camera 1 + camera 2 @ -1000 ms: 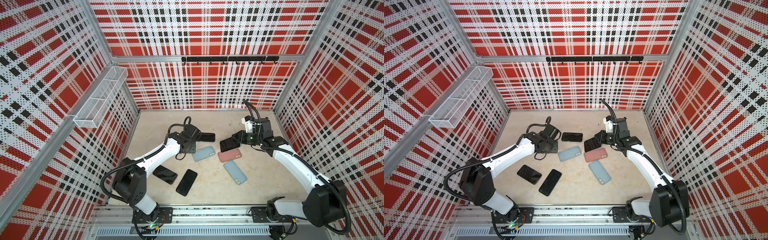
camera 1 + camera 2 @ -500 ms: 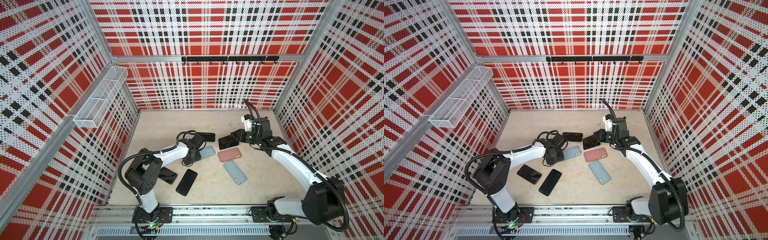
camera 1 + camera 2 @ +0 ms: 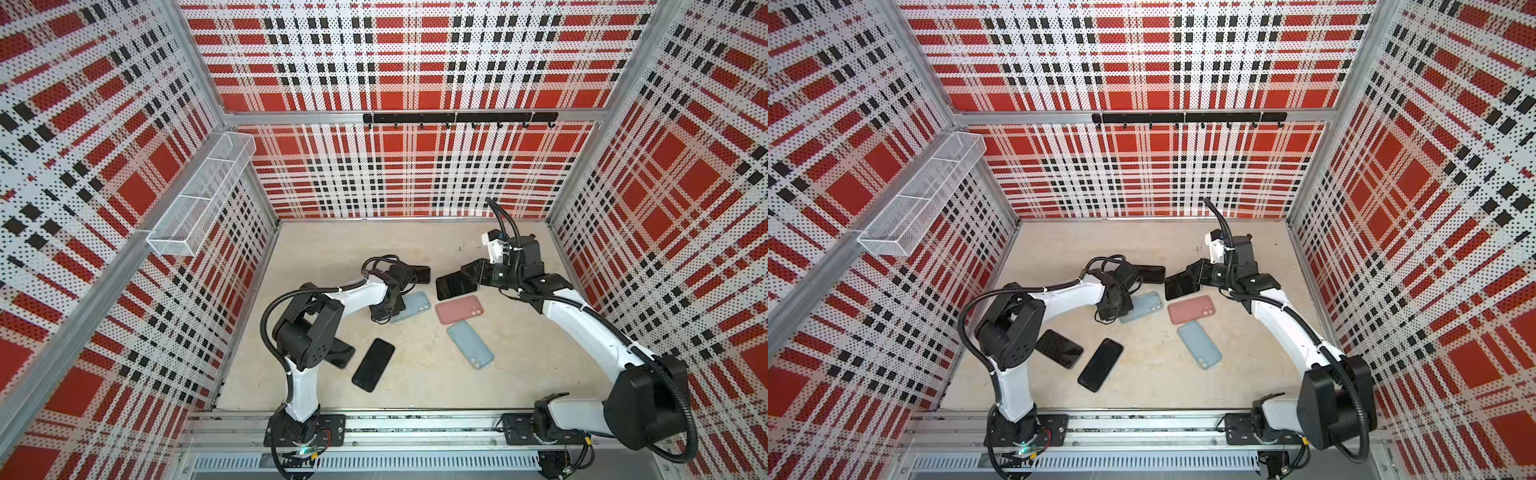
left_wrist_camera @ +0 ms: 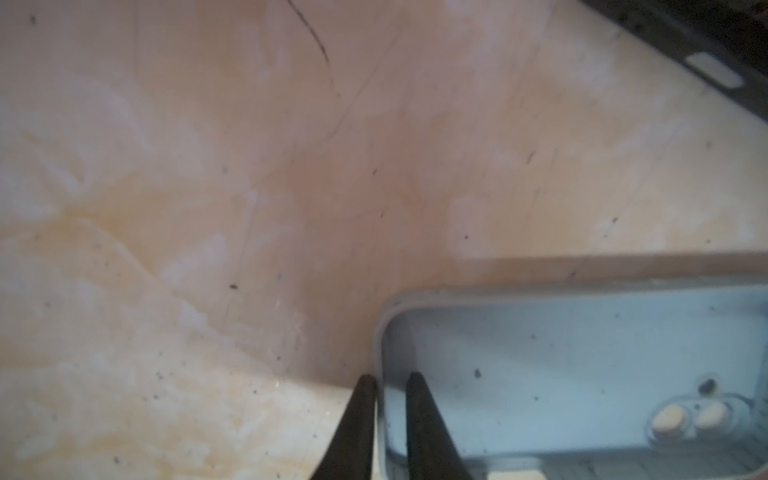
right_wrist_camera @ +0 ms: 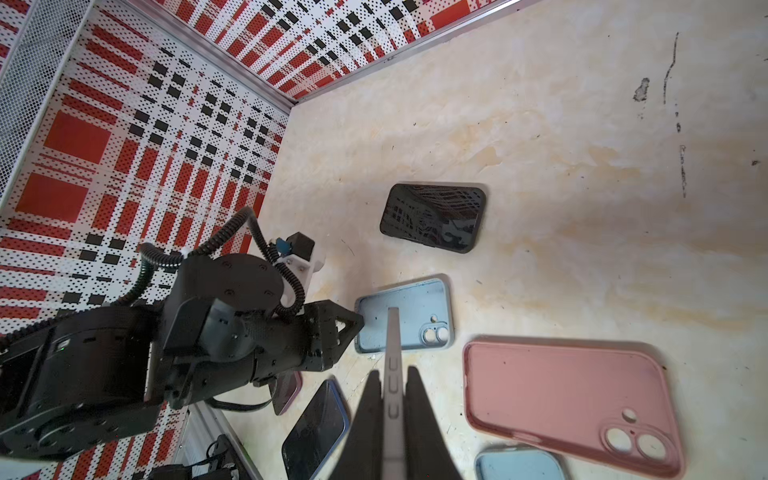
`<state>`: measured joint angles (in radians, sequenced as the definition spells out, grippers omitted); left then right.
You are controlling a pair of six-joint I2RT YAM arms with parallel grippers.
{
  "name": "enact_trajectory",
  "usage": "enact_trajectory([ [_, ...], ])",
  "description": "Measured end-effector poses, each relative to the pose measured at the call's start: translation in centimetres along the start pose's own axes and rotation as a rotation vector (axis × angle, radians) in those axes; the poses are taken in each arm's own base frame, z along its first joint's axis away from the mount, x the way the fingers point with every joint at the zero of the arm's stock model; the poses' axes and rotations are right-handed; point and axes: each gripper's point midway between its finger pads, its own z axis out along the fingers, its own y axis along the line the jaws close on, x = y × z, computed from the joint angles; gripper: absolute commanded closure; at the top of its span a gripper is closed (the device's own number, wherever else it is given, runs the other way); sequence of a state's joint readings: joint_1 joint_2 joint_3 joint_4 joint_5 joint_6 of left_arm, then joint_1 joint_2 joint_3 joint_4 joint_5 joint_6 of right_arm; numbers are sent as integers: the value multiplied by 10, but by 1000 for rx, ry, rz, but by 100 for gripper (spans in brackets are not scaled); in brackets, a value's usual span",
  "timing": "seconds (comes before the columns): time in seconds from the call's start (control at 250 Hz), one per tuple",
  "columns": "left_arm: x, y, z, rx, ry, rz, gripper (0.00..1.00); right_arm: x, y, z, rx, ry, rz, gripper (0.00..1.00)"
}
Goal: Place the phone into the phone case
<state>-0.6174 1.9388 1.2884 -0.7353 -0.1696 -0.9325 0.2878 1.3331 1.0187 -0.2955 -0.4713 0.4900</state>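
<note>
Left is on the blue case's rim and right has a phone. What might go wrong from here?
1. The left gripper pinches only the light blue case wall near a corner, so the wall may flex or slip under pressing.
2. One left finger sits inside the case, so it may block the black phone from seating.
3. The right gripper grips the phone edge-on, so the phone could pivot.

The left gripper (image 4: 390, 378) now sits at the end of the light blue case (image 4: 582, 374), no longer beside the black phone (image 3: 419, 274) toward the table's (image 3: 519, 374) back edge. Its jaws, wide before, now close on the case's rim, one inside, one outside. The left arm's (image 3: 353, 297) elbow stands further in over the table.
</note>
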Motion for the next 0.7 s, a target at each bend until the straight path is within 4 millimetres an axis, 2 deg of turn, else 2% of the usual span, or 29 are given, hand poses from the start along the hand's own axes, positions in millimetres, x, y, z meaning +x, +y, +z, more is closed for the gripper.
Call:
enact_trajectory([
  [0.224,-7,14,2,-54,5,116,93,2,0,1,0,6,17,100],
  [0.372,-12,18,1,-62,8,203,97,10,6,7,-9,33,25,100],
  [0.552,-21,15,0,-47,-3,240,95,22,11,19,-20,72,44,100],
  [0.7,-30,16,2,-14,1,212,90,36,6,36,-27,99,88,100],
])
